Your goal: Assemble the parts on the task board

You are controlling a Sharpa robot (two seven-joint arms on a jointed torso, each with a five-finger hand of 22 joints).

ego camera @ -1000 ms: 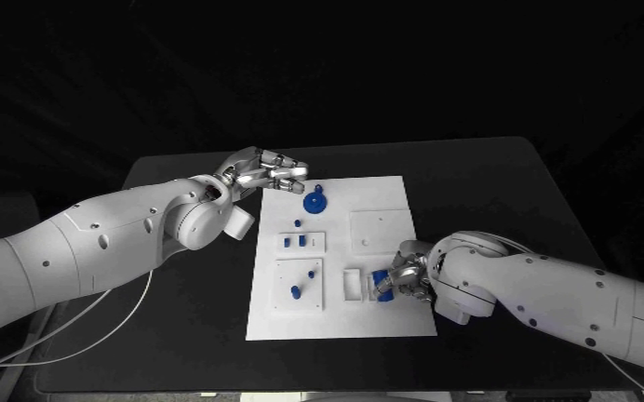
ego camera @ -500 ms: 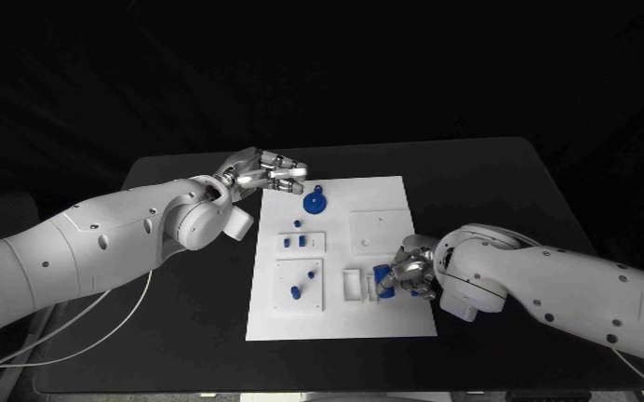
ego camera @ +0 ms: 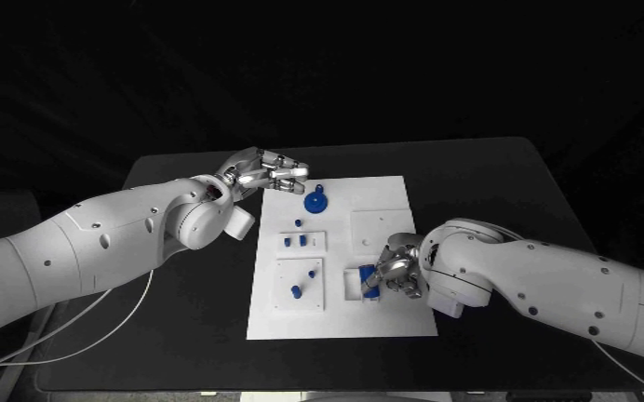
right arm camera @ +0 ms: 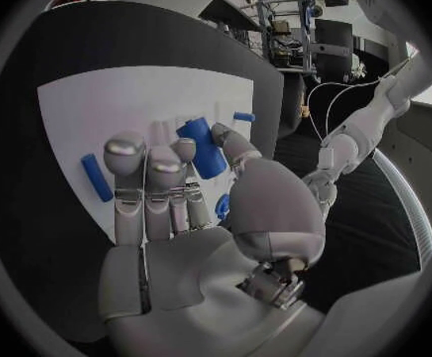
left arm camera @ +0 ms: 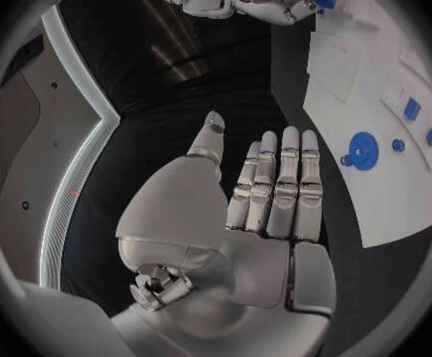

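Observation:
The white task board lies in the middle of the black table. My right hand hovers low over the board's near right part and pinches a blue cylinder part between thumb and fingers; the same part sits by a small white fixture. A blue bar lies on the board beyond the fingers. My left hand stays at the board's far left corner, fingers straight and holding nothing. A round blue part lies just beside it.
Small blue parts stand in white fixtures along the board's left side, with another pair nearer me. Bare black table surrounds the board on all sides.
My right hand has shifted slightly left across the board with the blue cylinder part still held. The left hand has not moved.

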